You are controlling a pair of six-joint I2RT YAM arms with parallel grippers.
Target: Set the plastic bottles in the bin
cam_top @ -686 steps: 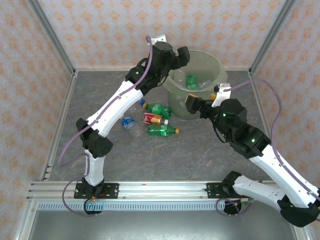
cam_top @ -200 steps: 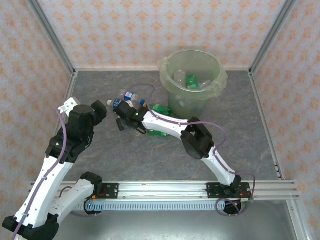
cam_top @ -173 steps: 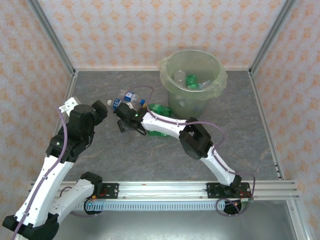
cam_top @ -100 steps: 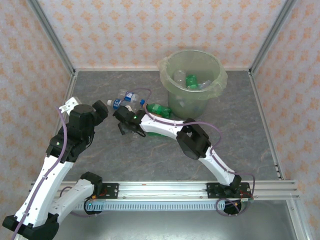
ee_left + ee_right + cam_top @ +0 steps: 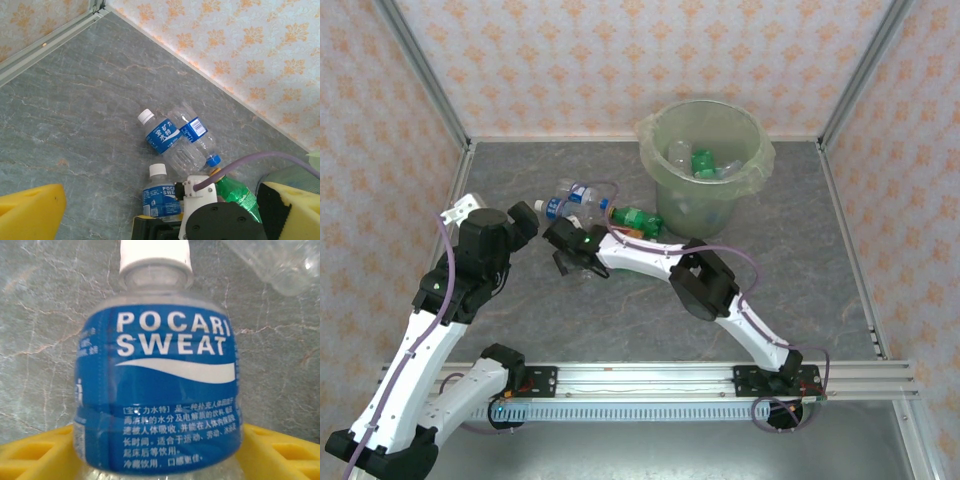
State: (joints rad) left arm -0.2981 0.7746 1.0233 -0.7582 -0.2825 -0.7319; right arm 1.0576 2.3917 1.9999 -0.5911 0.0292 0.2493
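**Right gripper clamped on a Pocari Sweat bottle; left gripper open and empty**

The right arm reaches far to the left across the grey table (image 5: 800, 290), and the right gripper (image 5: 570, 260) sits low, left of centre. Its wrist view shows its yellow fingers (image 5: 35, 452) pressed against both sides of a Pocari Sweat bottle (image 5: 157, 390), clear with a blue label and a white cap. The cap points away from the gripper. I cannot tell whether the bottle rests on the table or is lifted off it.

Just beyond it, on the far side, two more clear, blue-labelled bottles lie side by side and touching: a white-capped bottle (image 5: 161, 136) and a blue-capped bottle (image 5: 197, 137). To the right of the gripper a green bottle (image 5: 638, 218) with an orange cap lies on its side, close to the near-left foot of the bin (image 5: 756, 160).

The bin stands at the far side, right of centre, with a liner bag (image 5: 646, 130) folded over its rim. Inside lie crushed bottles (image 5: 703, 160), one green and some clear.

The left gripper (image 5: 525, 228) hovers left of the right gripper, facing the bottle cluster, its fingers (image 5: 30, 212) spread wide with nothing between them.
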